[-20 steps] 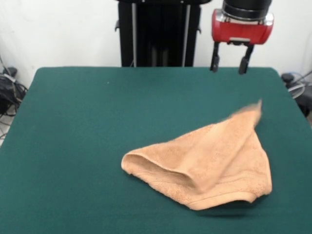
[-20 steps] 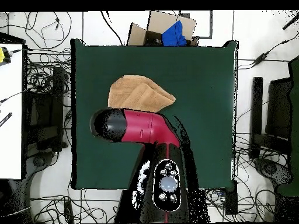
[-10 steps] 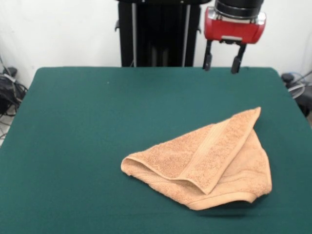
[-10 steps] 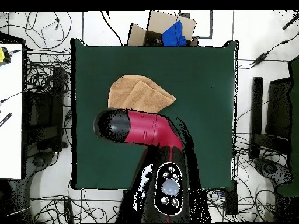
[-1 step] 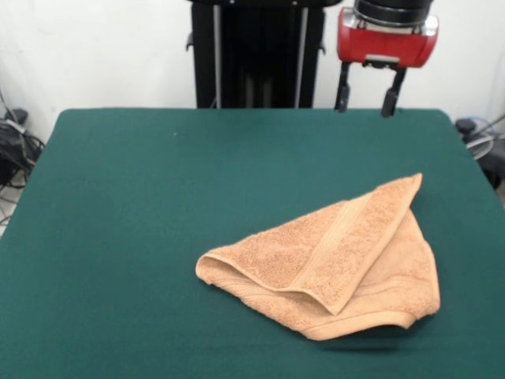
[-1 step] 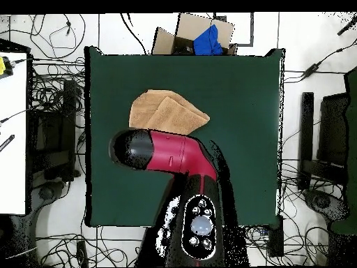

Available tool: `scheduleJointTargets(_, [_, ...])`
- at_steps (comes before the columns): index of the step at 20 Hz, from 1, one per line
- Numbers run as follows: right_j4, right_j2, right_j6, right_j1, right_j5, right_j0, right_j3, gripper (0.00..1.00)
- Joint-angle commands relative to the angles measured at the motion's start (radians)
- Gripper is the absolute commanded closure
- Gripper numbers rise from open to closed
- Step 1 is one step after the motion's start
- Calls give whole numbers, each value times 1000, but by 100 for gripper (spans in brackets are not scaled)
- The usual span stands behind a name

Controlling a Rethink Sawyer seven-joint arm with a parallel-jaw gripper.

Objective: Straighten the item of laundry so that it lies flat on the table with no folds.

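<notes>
The item of laundry [image 5: 339,264], an orange-tan towel, lies folded over itself in a rough triangle on the green table [image 5: 158,197], right of centre in the front view. One corner points up and to the right. A hem band runs across the top layer. My gripper [image 5: 366,101] hangs high above the table's far edge, well clear of the towel, open with nothing between its fingers. From overhead the towel [image 6: 167,113] shows in the table's [image 6: 244,139] upper left, and the red arm [image 6: 171,153] covers the gripper.
A cardboard box with blue cloth [image 6: 199,38] sits past the table's top edge in the overhead view. Cables and equipment lie on the floor all around the table. A white desk [image 6: 12,132] stands at the left.
The towel's lifted corner has dropped and settled folded on the pile. The gripper has risen slightly and shifted sideways, staying open above the table's far edge.
</notes>
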State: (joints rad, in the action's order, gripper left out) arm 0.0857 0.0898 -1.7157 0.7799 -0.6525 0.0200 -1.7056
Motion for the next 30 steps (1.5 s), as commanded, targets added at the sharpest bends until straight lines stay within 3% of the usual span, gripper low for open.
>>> scheduleJointTargets(1, [39, 42, -278, -51, -143, 0, 70, 0])
scheduleJointTargets(14, [16, 82, -285, -177, -279, -5, 342, 0])
scheduleJointTargets(22, [22, 62, -234, -182, -352, 36, 411, 0])
scheduleJointTargets(30, [1, 53, -208, -261, -411, 74, 561, 0])
